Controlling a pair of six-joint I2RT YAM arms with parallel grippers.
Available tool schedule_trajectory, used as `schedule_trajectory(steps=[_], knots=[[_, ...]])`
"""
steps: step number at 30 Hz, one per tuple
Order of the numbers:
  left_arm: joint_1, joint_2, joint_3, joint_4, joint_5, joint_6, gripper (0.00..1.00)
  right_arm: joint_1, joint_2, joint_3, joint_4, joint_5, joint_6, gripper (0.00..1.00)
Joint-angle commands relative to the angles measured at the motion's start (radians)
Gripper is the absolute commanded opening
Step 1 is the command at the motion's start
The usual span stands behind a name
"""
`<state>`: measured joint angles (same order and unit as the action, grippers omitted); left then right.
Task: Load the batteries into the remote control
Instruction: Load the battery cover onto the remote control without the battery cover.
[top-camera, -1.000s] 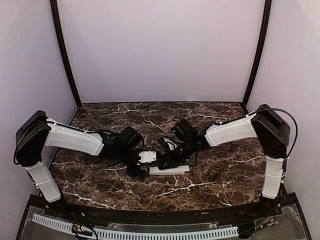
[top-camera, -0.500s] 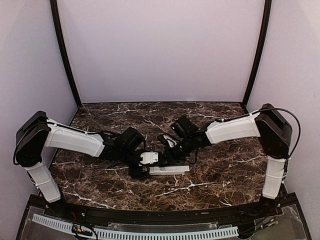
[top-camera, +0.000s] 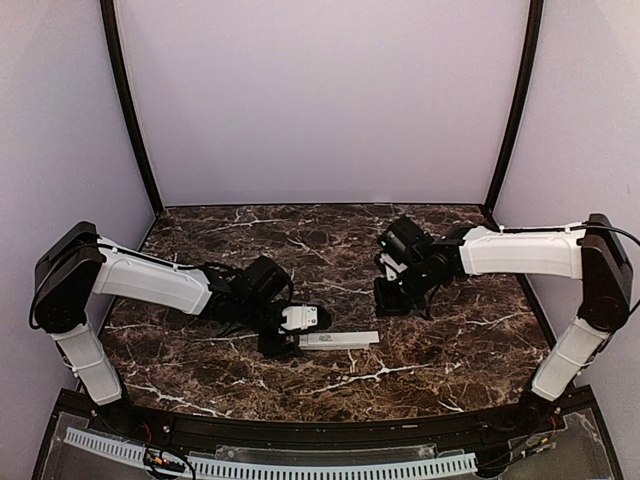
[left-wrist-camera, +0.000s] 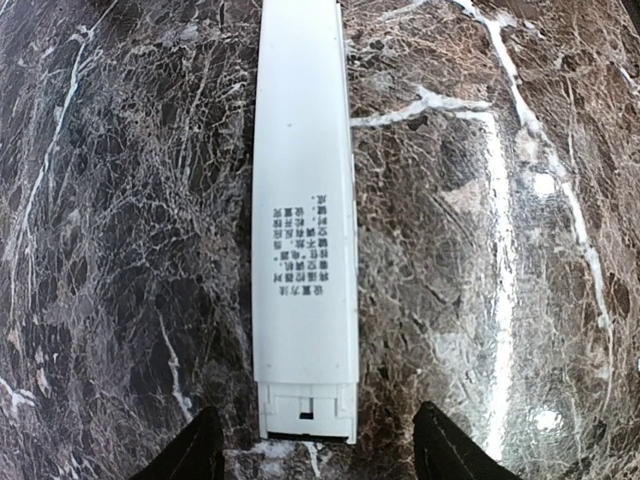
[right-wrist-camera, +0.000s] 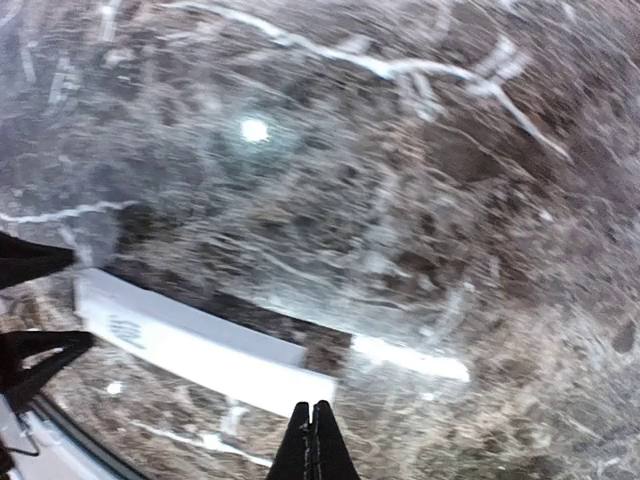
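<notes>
**Remote control (top-camera: 338, 340) flat on the counter (top-camera: 450, 350), left gripper (top-camera: 296, 335) spread at its end**

Left of centre in the overhead view, the left gripper has its jaws apart. In its wrist view the fingers (left-wrist-camera: 195, 450) stand either side of the remote control's notched end without touching it. The white bar lies just below centre, printed side up, stretching rightward. Upper right and well apart from it, the right gripper (top-camera: 392, 298) is over the counter with its fingertips pressed together.
</notes>
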<state>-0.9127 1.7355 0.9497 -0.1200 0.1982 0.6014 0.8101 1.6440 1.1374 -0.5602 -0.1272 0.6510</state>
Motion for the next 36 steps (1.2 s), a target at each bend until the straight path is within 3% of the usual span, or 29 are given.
schedule_trajectory(steps=[1,15,36], knots=[[-0.005,0.008,0.017,-0.02,-0.012,0.009,0.63,-0.005,0.024,-0.033,-0.201,0.232,0.037,0.0],[-0.004,-0.007,-0.002,-0.028,-0.03,0.013,0.58,0.082,0.248,0.081,-0.277,0.313,0.03,0.0],[-0.004,-0.004,-0.001,-0.024,-0.042,0.012,0.57,0.135,0.287,0.17,-0.28,0.297,0.023,0.0]])
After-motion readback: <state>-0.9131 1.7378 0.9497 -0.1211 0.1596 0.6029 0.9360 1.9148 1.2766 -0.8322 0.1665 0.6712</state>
